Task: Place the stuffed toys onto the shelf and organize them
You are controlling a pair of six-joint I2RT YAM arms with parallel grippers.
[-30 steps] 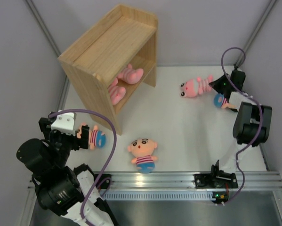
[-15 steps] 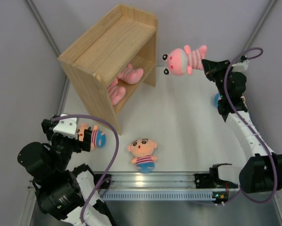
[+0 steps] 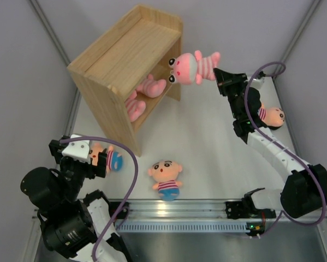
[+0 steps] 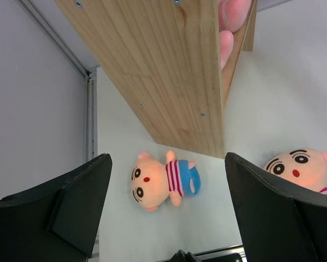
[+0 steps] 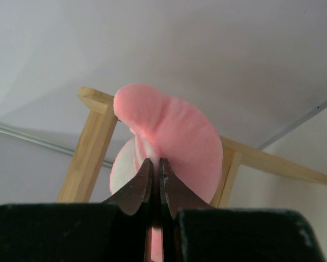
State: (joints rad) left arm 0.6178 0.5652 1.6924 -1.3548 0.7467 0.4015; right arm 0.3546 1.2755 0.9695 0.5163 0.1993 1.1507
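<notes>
Six stuffed toys show across my views. My right hand is pinched tight on the leg end of a pink striped toy. That toy hangs in the air just in front of the shelf, by its upper right corner, with its head toward the wood. In the right wrist view I see the fingers closed into pink plush, with the shelf's frame behind.

A second pink toy and a third pink toy lie side by side on the shelf's inner board, legs toward the open front.

My left hand stands wide open and holds nothing. It hovers above a peach doll in blue shorts. This doll lies face up on the worktop, just off the shelf's near left corner, and in the left wrist view it sits between the spread fingers.

A second peach doll lies face up on the worktop out in front of the shelf, apart from it. A third peach doll lies well off to the shelf's right, beside my right arm and partly hidden by it.
</notes>
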